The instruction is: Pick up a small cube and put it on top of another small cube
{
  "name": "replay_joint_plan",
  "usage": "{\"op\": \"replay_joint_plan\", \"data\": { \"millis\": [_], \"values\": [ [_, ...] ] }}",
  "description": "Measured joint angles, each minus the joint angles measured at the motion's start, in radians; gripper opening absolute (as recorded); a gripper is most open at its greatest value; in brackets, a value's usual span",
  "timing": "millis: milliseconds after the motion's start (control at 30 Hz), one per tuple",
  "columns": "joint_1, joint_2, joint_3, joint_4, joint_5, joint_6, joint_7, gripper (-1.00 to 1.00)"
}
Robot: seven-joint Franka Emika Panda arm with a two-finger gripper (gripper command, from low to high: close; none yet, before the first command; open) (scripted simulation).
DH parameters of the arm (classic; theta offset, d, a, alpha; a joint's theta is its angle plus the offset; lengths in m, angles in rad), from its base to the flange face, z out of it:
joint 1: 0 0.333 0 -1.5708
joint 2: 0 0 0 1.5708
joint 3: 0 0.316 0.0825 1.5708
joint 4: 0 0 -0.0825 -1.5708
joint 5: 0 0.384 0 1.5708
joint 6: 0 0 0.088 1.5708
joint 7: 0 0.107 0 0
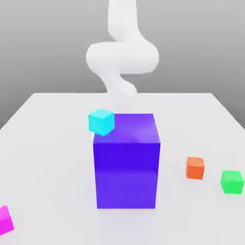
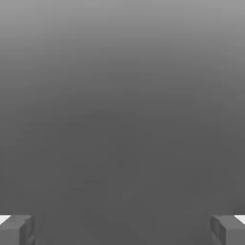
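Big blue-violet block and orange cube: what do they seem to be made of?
Big blue-violet block: perhaps smooth plastic, slightly glossy; its top face has paler, reflection-like patches. Orange cube: possibly matte plastic or painted wood; its even colour leaves that open.

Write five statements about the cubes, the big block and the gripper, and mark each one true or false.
1. The green cube lies farther toward the exterior view's right than the orange-red cube. True.
2. The gripper is shut on a cube. False: its fingers stand wide apart with nothing between them.
3. The magenta cube is cut off by the edge of the exterior view. True.
4. The magenta cube sits on top of the green cube. False: it is on the table, far from the green one.
5. The big blue-violet block is smaller than the orange-red cube. False: it is much larger.
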Motion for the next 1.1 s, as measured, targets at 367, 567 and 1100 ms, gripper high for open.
{"op": "replay_joint_plan", "data": {
  "millis": [367, 567, 1100],
  "values": [
    [-0.070, 0.404, -0.130, 0.017, 0.076, 0.109, 0.060, 0.00],
    [-0.122, 0.622, -0.193, 0.026, 0.130, 0.167, 0.083, 0.00],
    [-0.307, 1.201, -0.234, 0.069, 0.270, 0.368, 0.121, 0.00]
  ]
}}
